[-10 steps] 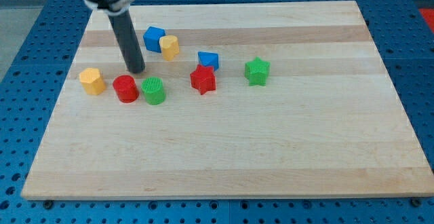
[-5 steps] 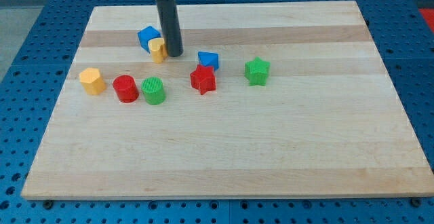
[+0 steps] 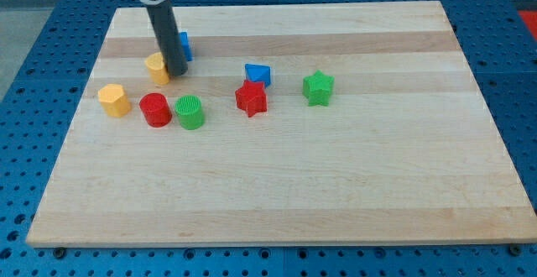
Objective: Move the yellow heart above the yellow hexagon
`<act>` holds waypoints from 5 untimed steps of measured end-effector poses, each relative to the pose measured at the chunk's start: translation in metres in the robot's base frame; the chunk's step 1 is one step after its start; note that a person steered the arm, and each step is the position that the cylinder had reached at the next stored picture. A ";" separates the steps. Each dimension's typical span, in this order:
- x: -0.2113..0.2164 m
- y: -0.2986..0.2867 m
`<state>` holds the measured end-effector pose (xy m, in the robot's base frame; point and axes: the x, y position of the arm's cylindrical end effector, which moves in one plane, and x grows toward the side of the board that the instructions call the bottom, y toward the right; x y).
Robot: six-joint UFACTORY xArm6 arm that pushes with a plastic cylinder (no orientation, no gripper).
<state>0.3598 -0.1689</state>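
Note:
The yellow heart [image 3: 156, 67] lies on the wooden board [image 3: 336, 185] near the view's upper left. My tip [image 3: 178, 72] touches the heart's right side. The yellow hexagon [image 3: 113, 100] sits lower and to the left of the heart, apart from it. The rod hides most of a blue block [image 3: 184, 44] just above and right of the heart.
A red cylinder [image 3: 155, 109] and a green cylinder [image 3: 190, 112] stand side by side right of the hexagon. A red star [image 3: 251, 98], a blue block [image 3: 258, 75] and a green star [image 3: 318, 87] lie toward the middle.
My tip swung from left of the heart around to its right side, then pushed the heart left and slightly down toward the hexagon. The blue block behind it is now mostly hidden.

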 end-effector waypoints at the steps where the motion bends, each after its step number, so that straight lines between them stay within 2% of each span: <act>1: 0.011 -0.025; 2: 0.005 -0.032; 5: -0.051 -0.039</act>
<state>0.3091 -0.2077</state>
